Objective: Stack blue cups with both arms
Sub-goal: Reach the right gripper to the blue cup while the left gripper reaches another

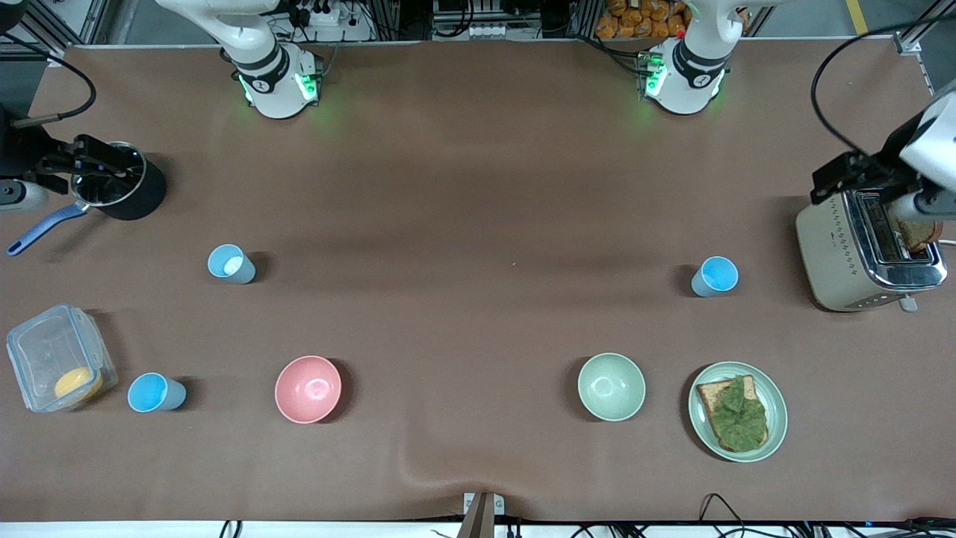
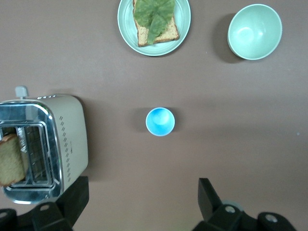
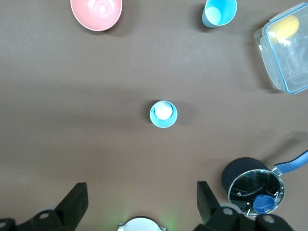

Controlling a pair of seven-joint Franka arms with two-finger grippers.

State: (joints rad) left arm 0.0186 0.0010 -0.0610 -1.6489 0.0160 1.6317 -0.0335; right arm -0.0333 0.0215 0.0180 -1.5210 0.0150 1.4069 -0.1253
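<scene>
Three blue cups stand upright and apart on the brown table. A pale grey-blue cup [image 1: 231, 264] [image 3: 163, 114] with a whitish inside and a sky-blue cup [image 1: 155, 393] [image 3: 220, 12] stand toward the right arm's end. Another sky-blue cup [image 1: 715, 276] [image 2: 160, 121] stands toward the left arm's end. My right gripper [image 1: 97, 164] [image 3: 142, 192] hangs high and open, holding nothing, and its wrist view looks straight down on the pale cup. High above the other end, my left gripper [image 1: 840, 179] [image 2: 143, 192] is open and empty, looking down on its sky-blue cup.
A pink bowl [image 1: 308, 388] and a pale green bowl [image 1: 611, 386] sit nearer the front camera. A plate [image 1: 777, 418] of toast with lettuce and a toaster [image 1: 836, 246] stand at the left arm's end. A black pot [image 1: 142, 198] and a clear box [image 1: 45, 351] stand at the right arm's end.
</scene>
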